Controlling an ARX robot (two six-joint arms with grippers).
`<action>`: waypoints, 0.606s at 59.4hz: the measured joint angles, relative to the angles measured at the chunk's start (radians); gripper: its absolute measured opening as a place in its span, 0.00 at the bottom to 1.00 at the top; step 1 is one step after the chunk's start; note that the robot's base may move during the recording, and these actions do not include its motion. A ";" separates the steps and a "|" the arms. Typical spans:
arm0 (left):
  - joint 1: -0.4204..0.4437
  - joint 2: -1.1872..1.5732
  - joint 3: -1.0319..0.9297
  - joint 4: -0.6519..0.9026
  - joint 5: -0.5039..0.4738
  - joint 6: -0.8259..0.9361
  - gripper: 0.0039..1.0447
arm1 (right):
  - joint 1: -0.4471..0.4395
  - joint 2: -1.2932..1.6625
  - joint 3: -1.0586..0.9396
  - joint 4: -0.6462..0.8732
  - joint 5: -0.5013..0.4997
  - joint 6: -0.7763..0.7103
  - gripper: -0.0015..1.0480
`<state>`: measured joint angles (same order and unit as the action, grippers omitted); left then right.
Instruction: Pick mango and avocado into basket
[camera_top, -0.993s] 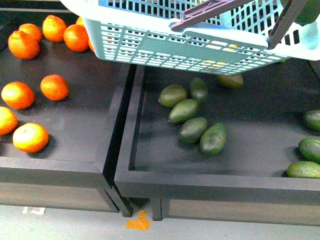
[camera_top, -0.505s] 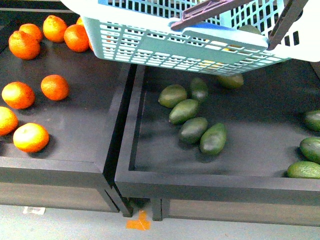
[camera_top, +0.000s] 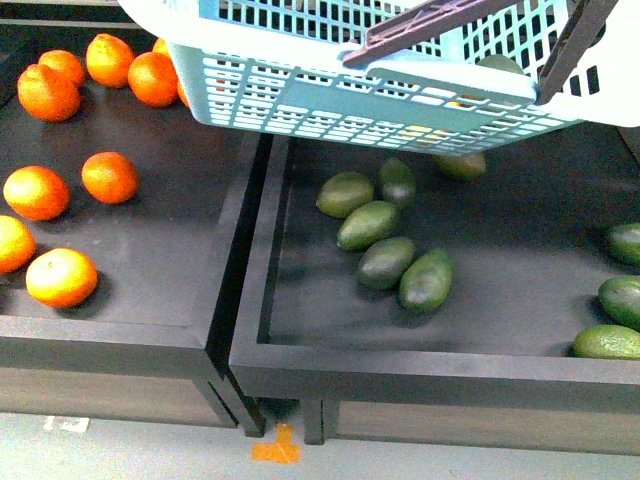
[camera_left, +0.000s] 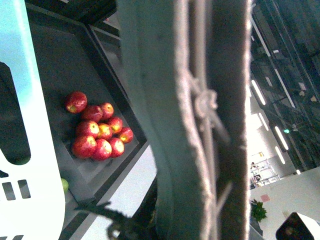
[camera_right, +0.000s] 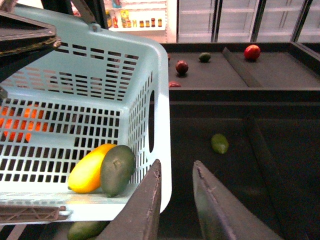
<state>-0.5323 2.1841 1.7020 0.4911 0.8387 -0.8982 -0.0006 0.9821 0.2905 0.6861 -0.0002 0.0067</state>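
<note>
well, your right pincer (camera_right: 176, 200) stands spread with nothing between its fingers, and both fruits lie inside the basket (camera_right: 161, 100), so by the look of it the placing is done and the step in hand is getting clear. the basket's near wall runs close beside one fingertip (camera_right: 148, 200), and the mango (camera_right: 86, 172) and the avocado (camera_right: 117, 170) lie just past that wall from the pincer, touching each other on the slotted floor. keep the fingers apart and draw the pincer up and away from the wall. don't sweep it sideways, since a knock on the rim could rock the hanging basket and roll the fruit. watch the brownish-purple handle (camera_top: 440, 22) too: it crosses above the basket.

the left wrist view is mostly filled by a grey upright bar (camera_left: 200, 100) with a cord knotted on it. you cannot tell from it whether the left pincer is spread or pinching, so treat the basket as loosely carried and avoid loading it.

the mango is smooth, oblong and yellow-orange with no red on it. the avocado is dark green, egg-shaped and dull-skinned, a little shorter than the mango. more green avocados (camera_top: 385, 262) lie in the tray below the pincer, well apart from it, and need no touching.
</note>
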 joint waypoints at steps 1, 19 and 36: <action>0.000 0.000 0.000 0.000 0.000 -0.002 0.05 | 0.000 -0.014 -0.018 0.000 0.000 0.000 0.02; -0.001 0.000 0.000 0.000 0.000 -0.003 0.05 | 0.000 -0.161 -0.140 -0.022 0.000 -0.003 0.02; 0.000 0.000 0.000 0.000 0.000 -0.004 0.05 | 0.000 -0.311 -0.212 -0.104 0.000 -0.003 0.02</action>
<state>-0.5320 2.1841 1.7020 0.4911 0.8383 -0.9020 -0.0006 0.6708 0.0780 0.5823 0.0002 0.0032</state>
